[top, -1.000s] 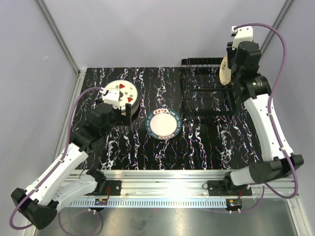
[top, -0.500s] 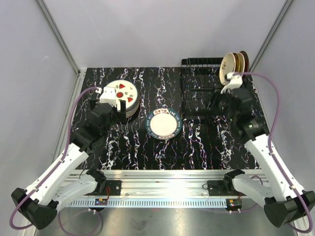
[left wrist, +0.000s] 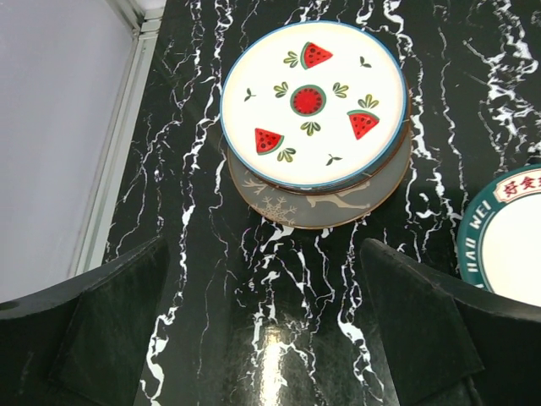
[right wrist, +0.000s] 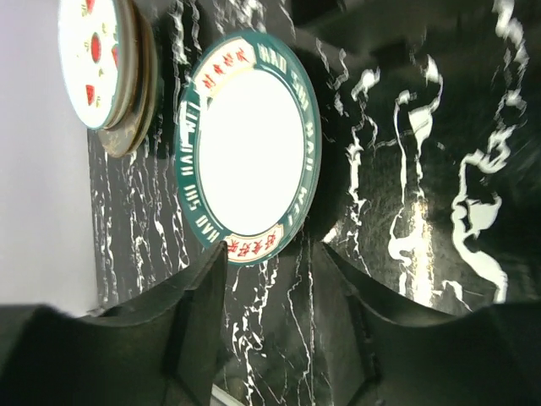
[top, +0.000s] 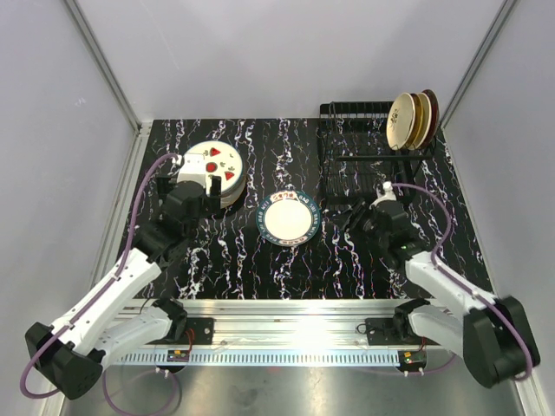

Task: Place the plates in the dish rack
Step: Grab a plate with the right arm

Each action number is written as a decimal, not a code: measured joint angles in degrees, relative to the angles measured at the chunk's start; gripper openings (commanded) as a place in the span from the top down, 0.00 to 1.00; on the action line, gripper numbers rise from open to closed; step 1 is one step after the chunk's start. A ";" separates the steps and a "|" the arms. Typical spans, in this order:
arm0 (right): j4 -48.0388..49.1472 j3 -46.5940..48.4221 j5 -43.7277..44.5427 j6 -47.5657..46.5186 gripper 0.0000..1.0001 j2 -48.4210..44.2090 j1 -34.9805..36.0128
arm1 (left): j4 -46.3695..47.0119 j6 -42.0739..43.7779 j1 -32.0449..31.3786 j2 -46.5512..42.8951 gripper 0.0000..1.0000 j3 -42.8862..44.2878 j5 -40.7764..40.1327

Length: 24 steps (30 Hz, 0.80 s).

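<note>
A stack of plates point(top: 215, 165) topped by a watermelon plate point(left wrist: 314, 101) lies at the table's left. My left gripper point(left wrist: 264, 254) hangs open just short of the stack's near edge, nothing between its fingers. A teal-rimmed plate point(top: 290, 217) lies flat mid-table. My right gripper point(right wrist: 272, 262) is low beside it on the right, open, one fingertip point(right wrist: 213, 271) close to the teal-rimmed plate's point(right wrist: 249, 144) rim. The black wire dish rack point(top: 364, 165) sits at the back right. Four plates point(top: 408, 120) stand upright at its far right end, a cream one in front.
Under the watermelon plate is a brown plate with a pale branch pattern point(left wrist: 313, 207). The metal frame post and rail point(top: 130, 186) run along the table's left edge near the stack. The right arm's body point(top: 434, 277) lies low over the front right of the table.
The right arm has left a cream plate standing in the rack, swung down and come in low beside the teal-rimmed plate. The left gripper has shifted slightly left by the stack.
</note>
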 measured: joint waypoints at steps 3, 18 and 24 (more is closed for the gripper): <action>8.26 -2.25 -2.16 4.09 0.39 8.11 0.02 | 0.26 0.44 0.00 0.44 0.01 -0.35 -0.70; 41.66 -2.54 -10.27 17.18 0.40 39.60 0.17 | 0.63 0.50 0.00 0.98 0.01 -0.35 -1.16; 46.31 -2.19 -10.69 18.45 0.41 42.71 0.20 | 0.61 0.59 0.00 0.92 0.01 -0.35 -1.16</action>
